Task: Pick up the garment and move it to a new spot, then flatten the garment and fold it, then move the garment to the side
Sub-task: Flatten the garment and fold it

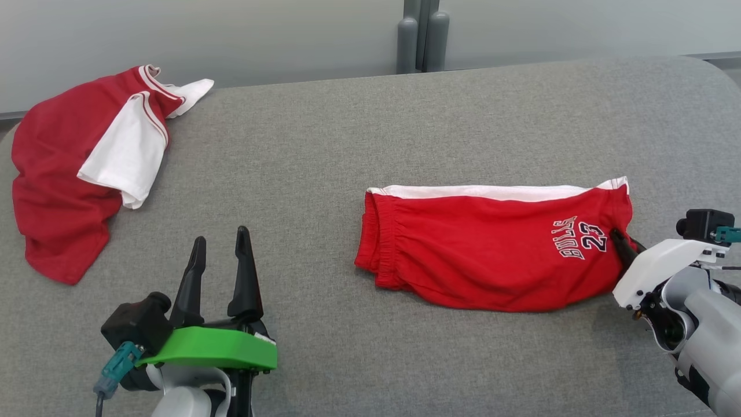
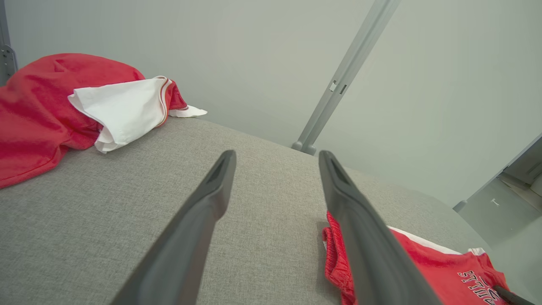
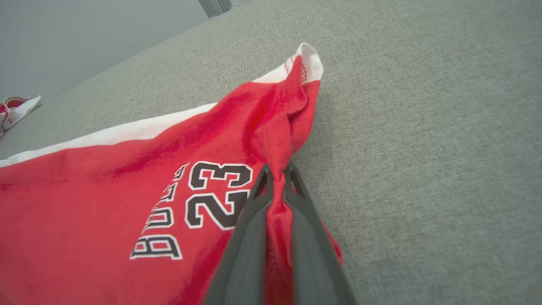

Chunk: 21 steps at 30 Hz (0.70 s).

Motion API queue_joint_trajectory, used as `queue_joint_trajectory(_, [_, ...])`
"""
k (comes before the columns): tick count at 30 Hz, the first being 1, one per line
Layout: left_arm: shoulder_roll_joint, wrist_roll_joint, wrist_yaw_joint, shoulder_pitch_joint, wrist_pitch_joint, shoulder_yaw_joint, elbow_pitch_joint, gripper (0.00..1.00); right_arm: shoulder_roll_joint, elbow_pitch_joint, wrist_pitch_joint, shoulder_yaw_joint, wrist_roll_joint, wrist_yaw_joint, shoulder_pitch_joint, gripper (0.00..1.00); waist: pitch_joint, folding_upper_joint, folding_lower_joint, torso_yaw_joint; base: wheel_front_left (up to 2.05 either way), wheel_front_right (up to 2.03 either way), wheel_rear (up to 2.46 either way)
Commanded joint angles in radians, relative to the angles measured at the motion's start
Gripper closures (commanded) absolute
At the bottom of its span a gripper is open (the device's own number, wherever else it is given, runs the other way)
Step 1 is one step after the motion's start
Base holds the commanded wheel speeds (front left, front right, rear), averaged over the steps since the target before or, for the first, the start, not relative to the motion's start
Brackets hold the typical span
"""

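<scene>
The folded red shorts (image 1: 492, 249) lie right of the tabletop's (image 1: 312, 145) middle. The right gripper (image 3: 277, 171) has its fingers pinched on their right-hand hem, probably to drag them sideways. The left gripper (image 1: 220, 240) hovers spread and empty near the front edge.

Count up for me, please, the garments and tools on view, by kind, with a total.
Red shorts: 1, folded, mid-surface.
Red-and-white shirt: 1, crumpled at the far left.
Tools: 2, the left tool open, the right tool shut on the end of the shorts.
Total: 4
</scene>
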State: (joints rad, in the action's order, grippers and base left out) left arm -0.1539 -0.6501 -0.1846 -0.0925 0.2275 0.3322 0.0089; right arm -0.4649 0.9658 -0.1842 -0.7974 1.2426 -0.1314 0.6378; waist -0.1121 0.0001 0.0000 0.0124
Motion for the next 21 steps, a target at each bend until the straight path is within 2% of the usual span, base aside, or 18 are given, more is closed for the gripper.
queue_joint_trajectory(1, [-0.007, -0.005, -0.005, 0.0, 0.005, -0.003, 0.005, 0.0, -0.002, 0.005, -0.005, 0.002, 0.006, 0.001, -0.003, 1.0, 0.004, -0.0001, 0.0, 0.0, 0.0, 0.0, 0.0])
queue_joint_trajectory(21, [0.001, -0.022, -0.001, 0.016, 0.014, -0.008, 0.024, 0.0, -0.015, 0.002, -0.006, -0.016, -0.038, 0.001, 0.087, 1.0, 0.032, -0.0001, 0.0, -0.028, 0.0, 0.0, 0.0])
